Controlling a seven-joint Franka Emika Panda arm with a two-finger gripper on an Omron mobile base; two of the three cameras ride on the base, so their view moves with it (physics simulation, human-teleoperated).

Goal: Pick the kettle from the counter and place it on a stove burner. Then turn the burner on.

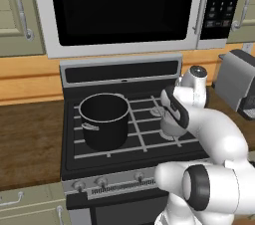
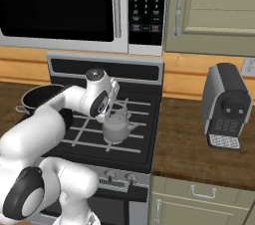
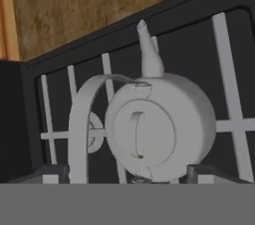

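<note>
Seen from the left base view, the kettle (image 1: 168, 125) sits on the right half of the black stove (image 1: 99, 164), half hidden behind the arm, right of the black pot (image 1: 104, 121). From the right base view, its squat silver-grey body (image 2: 117, 129) rests on the grate bars under the gripper (image 2: 118, 112), well left of the counter (image 2: 199, 154). Looking down in the hand view, its lid knob, arched handle and short spout (image 3: 159, 129) show above a burner (image 3: 92, 137); whether the fingers are spread or pinching cannot be told.

White arm bent forward, fingers (image 3: 55, 174) spread, pointing down.
</note>
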